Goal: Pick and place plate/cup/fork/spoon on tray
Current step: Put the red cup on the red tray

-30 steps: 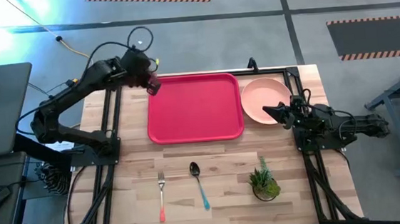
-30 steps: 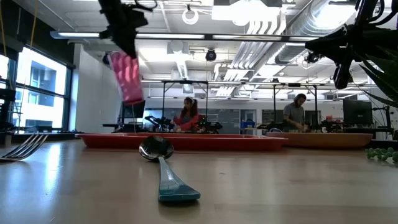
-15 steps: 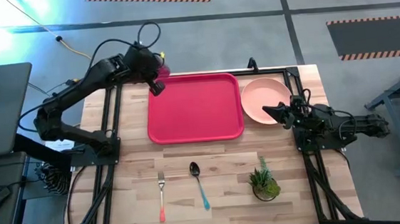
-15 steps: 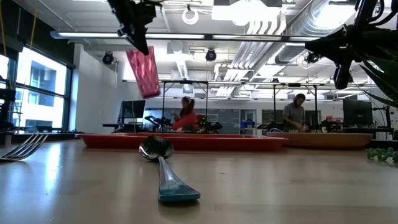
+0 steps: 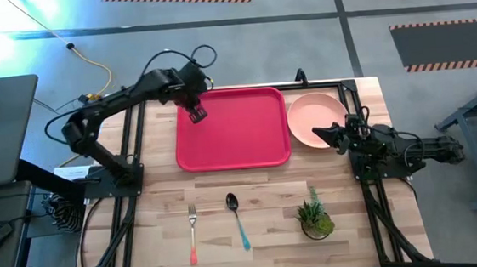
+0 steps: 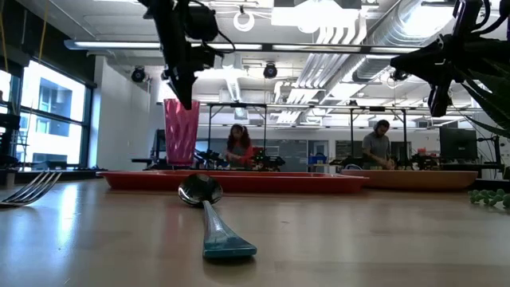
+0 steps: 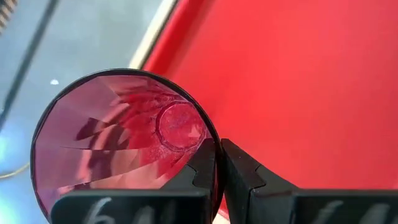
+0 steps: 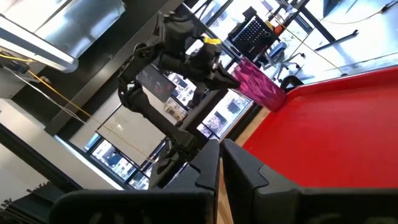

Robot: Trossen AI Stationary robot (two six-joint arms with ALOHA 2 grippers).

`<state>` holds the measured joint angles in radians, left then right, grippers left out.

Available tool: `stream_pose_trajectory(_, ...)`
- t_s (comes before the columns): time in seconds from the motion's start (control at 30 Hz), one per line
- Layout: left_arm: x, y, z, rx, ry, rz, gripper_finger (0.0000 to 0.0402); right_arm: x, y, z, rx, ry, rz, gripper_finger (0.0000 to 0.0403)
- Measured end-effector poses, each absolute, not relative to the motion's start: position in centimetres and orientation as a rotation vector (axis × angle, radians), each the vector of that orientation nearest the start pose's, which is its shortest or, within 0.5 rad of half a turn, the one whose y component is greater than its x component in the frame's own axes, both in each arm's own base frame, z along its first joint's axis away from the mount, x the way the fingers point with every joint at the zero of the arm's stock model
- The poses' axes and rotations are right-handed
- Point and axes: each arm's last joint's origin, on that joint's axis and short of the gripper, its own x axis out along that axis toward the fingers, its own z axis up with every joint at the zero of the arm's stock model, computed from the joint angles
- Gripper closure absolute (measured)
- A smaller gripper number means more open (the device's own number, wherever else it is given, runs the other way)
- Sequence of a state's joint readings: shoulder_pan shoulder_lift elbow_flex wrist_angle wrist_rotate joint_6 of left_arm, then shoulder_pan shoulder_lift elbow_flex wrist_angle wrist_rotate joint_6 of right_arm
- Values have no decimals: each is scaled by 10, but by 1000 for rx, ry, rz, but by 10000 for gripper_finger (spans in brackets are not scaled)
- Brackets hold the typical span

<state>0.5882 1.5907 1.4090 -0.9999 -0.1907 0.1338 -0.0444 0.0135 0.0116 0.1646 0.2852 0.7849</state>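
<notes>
My left gripper [image 5: 196, 112] is shut on the translucent red-pink cup [image 6: 181, 131], low over the far left corner of the red tray [image 5: 231, 127]. The cup also shows in the left wrist view [image 7: 118, 137]. The salmon plate [image 5: 314, 112] lies flat on the table just right of the tray. My right gripper [image 5: 319, 132] is shut and empty, hovering above the plate's near edge. The fork [image 5: 193, 233] with its orange handle and the spoon [image 5: 238, 220] with its teal handle lie flat near the table's front. My left gripper pinches the cup's wall at the rim [image 7: 213, 140], one finger [image 7: 200, 174] inside the cup and one [image 7: 241, 174] outside. The fingers come from above, pointing down. The cup hangs upright below them, mouth up. Its base does not touch the tray.
A small potted plant [image 5: 315, 217] stands at the front right of the table. Black frame rails [image 5: 371, 191] run along the left and right sides. People sit at desks in the room beyond.
My left gripper has carried the cup toward the table's right edge and downward, from outside the tray's far left corner to over the tray. The cup has turned from tilted to upright.
</notes>
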Motion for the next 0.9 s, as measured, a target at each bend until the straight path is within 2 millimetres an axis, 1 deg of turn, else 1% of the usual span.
stream_pose_trajectory(0.13,264,181,283,-184,1237,568,396,95,-12,182,796,-283,-248,391)
stream_pose_trajectory(0.37,269,185,272,-196,1273,561,396,95,-12,182,796,-280,-249,391)
stream_pose_trajectory(0.7,270,184,271,-216,1263,534,395,95,-12,182,796,-280,-249,391)
stream_pose_trajectory(0.9,270,184,272,-227,1260,548,371,95,-12,182,795,-280,-249,391)
